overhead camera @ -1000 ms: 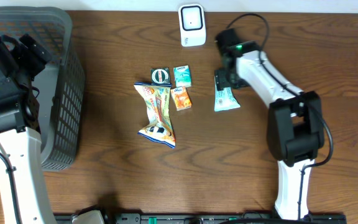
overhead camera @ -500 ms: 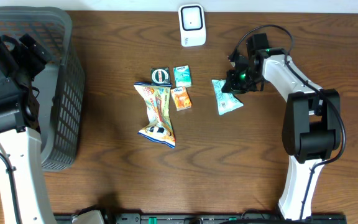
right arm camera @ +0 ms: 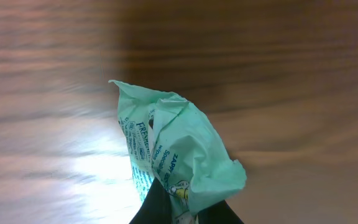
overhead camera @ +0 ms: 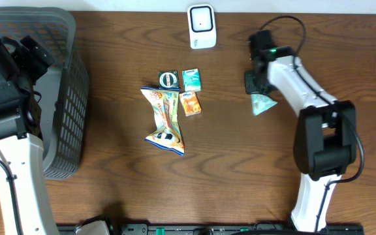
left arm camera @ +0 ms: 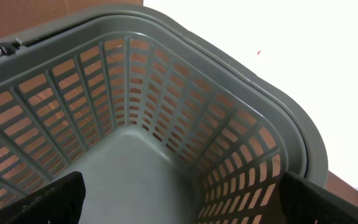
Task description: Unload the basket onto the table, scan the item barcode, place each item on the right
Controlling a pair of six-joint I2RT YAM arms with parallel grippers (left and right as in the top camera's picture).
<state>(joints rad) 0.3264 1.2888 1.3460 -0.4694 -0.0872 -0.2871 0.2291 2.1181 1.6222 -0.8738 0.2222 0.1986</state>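
Basket [overhead camera: 67, 98] sits at the left edge of the surface [overhead camera: 240, 183]. The left gripper [left arm camera: 185, 199] hangs over the basket's inside, fingers [left arm camera: 55, 199] wide apart with nothing between them. Scanner [overhead camera: 202, 26] is at the back, centre. A cluster lies mid-surface in front of the scanner:
- Tin [overhead camera: 169, 79] and sachet [overhead camera: 191, 79] lie side by side, tin on the left.
- Carton [overhead camera: 190, 103] is just in front of the sachet.
- Long bag [overhead camera: 165, 121] is left of the carton, its back end touching the tin, and it runs toward the front.

Pouch [overhead camera: 264, 104] is well right of the cluster, pinched in the right gripper [overhead camera: 256, 86] just behind it. Can't tell if the pouch touches the surface.
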